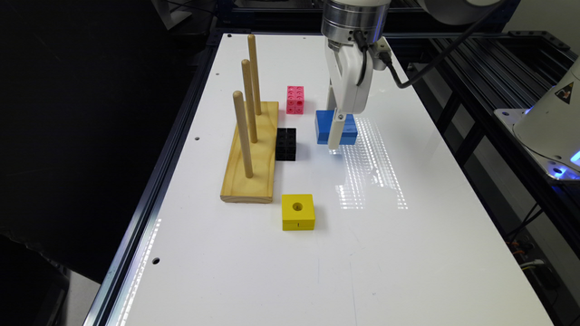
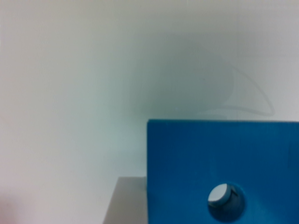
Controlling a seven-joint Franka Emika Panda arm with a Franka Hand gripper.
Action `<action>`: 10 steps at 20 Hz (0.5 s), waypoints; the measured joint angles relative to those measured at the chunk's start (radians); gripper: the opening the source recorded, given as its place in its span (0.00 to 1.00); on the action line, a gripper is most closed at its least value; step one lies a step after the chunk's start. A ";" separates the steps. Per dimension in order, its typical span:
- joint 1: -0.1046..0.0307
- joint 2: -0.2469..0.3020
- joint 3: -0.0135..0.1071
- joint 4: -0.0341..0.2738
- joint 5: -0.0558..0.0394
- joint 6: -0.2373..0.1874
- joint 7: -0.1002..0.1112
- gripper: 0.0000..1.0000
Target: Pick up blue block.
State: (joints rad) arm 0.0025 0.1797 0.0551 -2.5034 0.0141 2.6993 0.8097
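White tabletop (image 1: 408,253), glossy, carried a patch of reflected light on the exterior view's right of centre; dark framing ran along its edges.

Blue block (image 1: 348,131) sat flat on the table toward the far half, just to the exterior view's right of the pink studded block (image 1: 295,100) and the black studded block (image 1: 286,144), apart from both. Gripper (image 1: 335,136) was down at the blue block, the white hand upright above it, one pale finger running down the block's near face to about table level. Contact with the block could not be confirmed from the exterior view.

Wrist view: blue block (image 2: 224,158) seen close, top face with its round hole (image 2: 224,200), white table behind. Only one finger was visible in that picture, so the jaw state could not be told: spread or closed, undetermined.

Wooden peg base (image 1: 253,158) lay on the exterior view's left of the blocks with three upright dowels (image 1: 249,102) in a row. Black studded block stood just beside the base's edge. Yellow block (image 1: 298,212), with a hole in its top, sat nearest the camera, well apart from the blue block.

Black cable (image 1: 408,81) looped from the wrist off toward the exterior view's right.
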 joint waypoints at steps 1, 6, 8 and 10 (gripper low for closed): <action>0.000 -0.001 0.000 0.000 0.0000 0.000 0.000 0.00; 0.000 -0.051 0.000 0.000 0.0000 -0.038 0.000 0.00; 0.000 -0.104 0.000 0.000 0.0000 -0.091 0.000 0.00; 0.000 -0.146 0.000 -0.001 0.0000 -0.136 0.000 0.00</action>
State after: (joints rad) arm 0.0025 0.0337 0.0552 -2.5043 0.0141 2.5634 0.8098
